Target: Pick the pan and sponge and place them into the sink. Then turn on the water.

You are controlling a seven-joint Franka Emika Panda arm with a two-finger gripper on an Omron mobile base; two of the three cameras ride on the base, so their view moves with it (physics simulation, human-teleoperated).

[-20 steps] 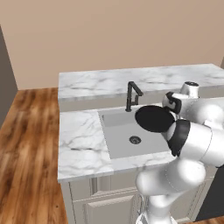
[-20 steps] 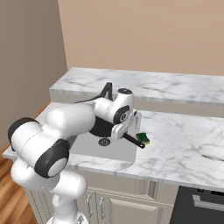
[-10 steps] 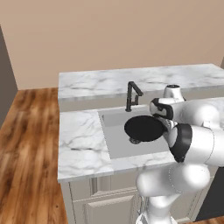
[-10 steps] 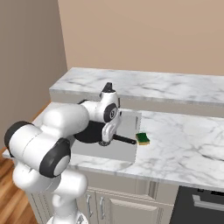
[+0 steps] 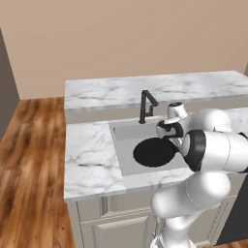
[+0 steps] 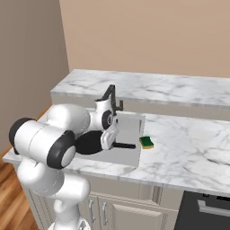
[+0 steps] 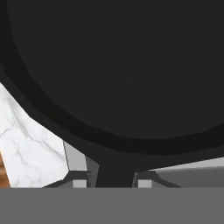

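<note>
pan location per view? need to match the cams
Left base view: pan sits centre-right, over the sink, just left of the white arm.
Right base view: pan is left of centre, partly behind the arm; its handle points right toward the sponge.
Hand view: pan covers the upper part, handle running down between the tool's fingertips.
Shared landmark: the black faucet behind the sink.

The pan [image 5: 154, 152] is sitting over the sink [image 5: 127, 150], the faucet [image 5: 146, 105] behind it, the sponge [image 6: 146, 142] on the counter [image 6: 188, 148] beside the basin.
</note>
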